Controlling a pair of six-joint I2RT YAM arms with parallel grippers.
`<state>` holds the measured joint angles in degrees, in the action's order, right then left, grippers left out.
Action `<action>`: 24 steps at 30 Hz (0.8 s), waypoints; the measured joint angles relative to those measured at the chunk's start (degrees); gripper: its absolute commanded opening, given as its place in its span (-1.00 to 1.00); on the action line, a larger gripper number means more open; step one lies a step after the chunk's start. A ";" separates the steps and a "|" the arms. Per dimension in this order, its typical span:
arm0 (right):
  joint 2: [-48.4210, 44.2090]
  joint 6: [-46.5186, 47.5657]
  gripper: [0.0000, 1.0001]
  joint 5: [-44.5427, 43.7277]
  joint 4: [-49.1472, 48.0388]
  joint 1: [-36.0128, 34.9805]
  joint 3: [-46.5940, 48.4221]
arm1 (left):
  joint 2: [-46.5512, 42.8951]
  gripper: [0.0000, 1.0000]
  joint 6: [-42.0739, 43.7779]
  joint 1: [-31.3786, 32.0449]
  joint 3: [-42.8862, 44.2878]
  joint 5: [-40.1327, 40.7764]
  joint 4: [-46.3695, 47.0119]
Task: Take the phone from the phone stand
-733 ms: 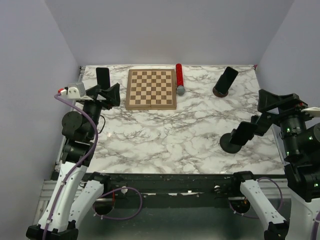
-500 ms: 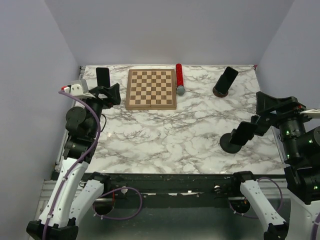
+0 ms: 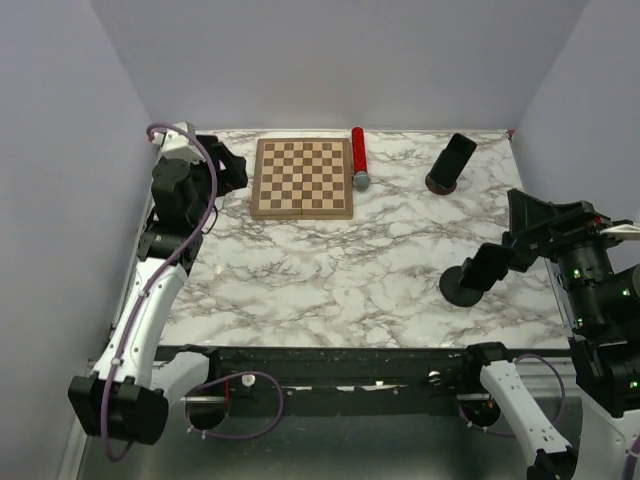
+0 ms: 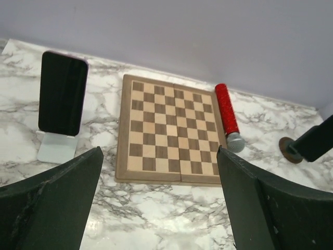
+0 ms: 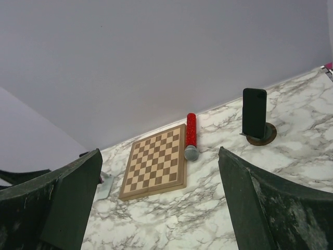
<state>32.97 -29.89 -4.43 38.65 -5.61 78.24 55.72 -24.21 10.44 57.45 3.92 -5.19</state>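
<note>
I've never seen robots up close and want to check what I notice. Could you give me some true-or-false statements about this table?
1. The left gripper and right gripper are both open. True.
2. The left gripper holds a phone. False: the left phone stands on its white stand, untouched.
3. The microphone lies on the chessboard. False: it lies beside it.
4. The far phone leans on a round stand. True.

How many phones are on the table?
3: left phone on the white stand beside the chessboard; far phone on a brown base; probably a near phone by the right arm.
</note>
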 measured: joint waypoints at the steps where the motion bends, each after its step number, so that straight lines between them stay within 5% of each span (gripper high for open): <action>1: -0.13 0.00 1.00 0.35 0.00 0.00 0.00 | 2.27 0.97 -0.07 -1.44 1.20 -1.31 -1.05; 15: -0.52 0.52 1.00 10.78 0.35 0.04 4.17 | 33.59 0.97 8.68 -8.83 17.38 -4.42 -7.04; 24: -0.83 3.43 1.00 15.26 0.87 0.04 6.14 | 44.30 0.97 16.20 -17.84 19.93 -9.62 -5.22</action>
<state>32.14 -26.46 10.83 39.53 -5.56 84.38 100.03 -8.01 -7.40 77.38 -5.69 -10.41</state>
